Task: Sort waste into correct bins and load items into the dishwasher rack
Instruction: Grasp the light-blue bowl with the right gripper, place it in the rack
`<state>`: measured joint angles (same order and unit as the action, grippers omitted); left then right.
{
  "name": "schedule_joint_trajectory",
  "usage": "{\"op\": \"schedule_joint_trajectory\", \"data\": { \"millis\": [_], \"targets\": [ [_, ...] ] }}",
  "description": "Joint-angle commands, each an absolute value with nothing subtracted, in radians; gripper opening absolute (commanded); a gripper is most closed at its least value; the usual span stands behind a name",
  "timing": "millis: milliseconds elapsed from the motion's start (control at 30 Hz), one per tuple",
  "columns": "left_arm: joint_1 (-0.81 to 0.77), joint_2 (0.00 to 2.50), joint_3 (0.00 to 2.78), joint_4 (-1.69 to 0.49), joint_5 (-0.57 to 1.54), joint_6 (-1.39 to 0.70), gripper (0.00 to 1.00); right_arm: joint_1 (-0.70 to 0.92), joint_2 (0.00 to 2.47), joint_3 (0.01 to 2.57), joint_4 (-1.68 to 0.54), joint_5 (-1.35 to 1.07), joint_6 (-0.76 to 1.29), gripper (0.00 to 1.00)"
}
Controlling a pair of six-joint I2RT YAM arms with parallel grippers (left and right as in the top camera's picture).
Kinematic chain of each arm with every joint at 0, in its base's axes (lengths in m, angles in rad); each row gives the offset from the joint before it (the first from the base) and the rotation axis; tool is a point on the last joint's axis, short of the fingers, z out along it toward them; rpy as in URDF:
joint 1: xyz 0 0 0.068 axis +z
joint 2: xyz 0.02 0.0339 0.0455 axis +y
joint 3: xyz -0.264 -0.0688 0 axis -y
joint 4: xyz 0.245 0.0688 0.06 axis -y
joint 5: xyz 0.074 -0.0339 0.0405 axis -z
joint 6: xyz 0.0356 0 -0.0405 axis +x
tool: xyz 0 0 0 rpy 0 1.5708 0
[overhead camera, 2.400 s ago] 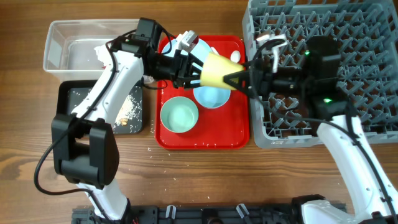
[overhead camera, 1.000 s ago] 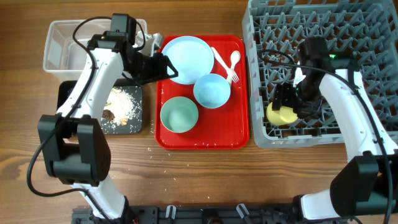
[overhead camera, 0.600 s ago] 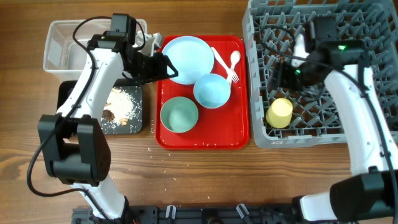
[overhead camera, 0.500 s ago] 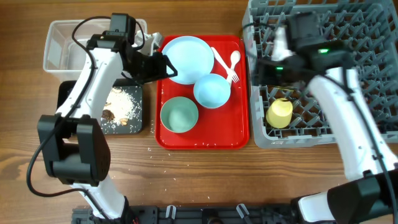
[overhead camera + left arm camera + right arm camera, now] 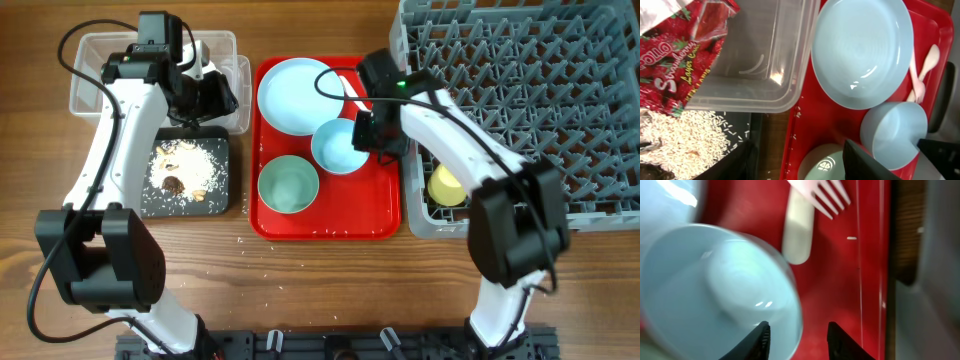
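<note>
My right gripper [image 5: 362, 135] [image 5: 800, 340] is open astride the right rim of the light blue bowl [image 5: 338, 148] [image 5: 715, 290] on the red tray. One finger is inside the bowl and one outside. The white fork [image 5: 820, 197] and spoon [image 5: 799, 230] lie just beyond it. The light blue plate [image 5: 297, 95] [image 5: 860, 50] and pale green bowl [image 5: 288, 185] [image 5: 822, 162] are on the tray too. The yellow cup [image 5: 447, 185] lies in the grey rack [image 5: 520, 60]. My left gripper [image 5: 212, 97] is open and empty by the clear tub [image 5: 110, 75]. The red-and-white wrapper [image 5: 685, 50] is at the tub.
The black tray [image 5: 225, 200] in front of the tub holds beige food scraps [image 5: 185, 165] [image 5: 670, 145]. The flat red tray [image 5: 325, 222] sits between the bins and the rack. The wooden table in front of it is bare.
My right gripper has let go of the yellow cup in the rack and moved left to the blue bowl. My left gripper has drawn back from the plate toward the tub.
</note>
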<state>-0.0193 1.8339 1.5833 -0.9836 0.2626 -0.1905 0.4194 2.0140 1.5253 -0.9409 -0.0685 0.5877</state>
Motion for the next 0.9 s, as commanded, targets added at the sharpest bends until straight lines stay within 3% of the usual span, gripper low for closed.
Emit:
{"op": "schedule_joint_trajectory", "data": {
  "millis": [0,133,300,500,600,700,867],
  "targets": [
    [-0.021,1.816,1.599,-0.984,0.230,-0.203,0.67,0.422,2.075,1.513,-0.933,-0.078,0.601,0.30],
    [-0.021,1.816,1.599,-0.984,0.230,-0.203,0.74,0.421,2.083,1.513,-0.923,-0.075,0.594,0.06],
    [-0.021,1.816,1.599,-0.985,0.231,-0.203,1.00,0.419,2.070,1.516,-0.937,-0.076,0.567,0.04],
    [-0.021,1.816,1.599,-0.984,0.231,-0.203,1.00,0.388,1.856,1.581,-1.021,-0.055,0.444,0.04],
    [-0.021,1.816,1.599,-0.984,0.231,-0.203,1.00,0.366,1.726,1.616,-1.056,0.099,0.451,0.04],
    [-0.021,1.816,1.599,-0.984,0.230,-0.203,1.00,0.338,1.602,1.618,-1.028,0.468,0.478,0.04],
    [-0.021,1.816,1.599,-0.984,0.231,-0.203,1.00,0.292,1.623,1.609,-0.870,0.880,0.353,0.04]
  ]
}}
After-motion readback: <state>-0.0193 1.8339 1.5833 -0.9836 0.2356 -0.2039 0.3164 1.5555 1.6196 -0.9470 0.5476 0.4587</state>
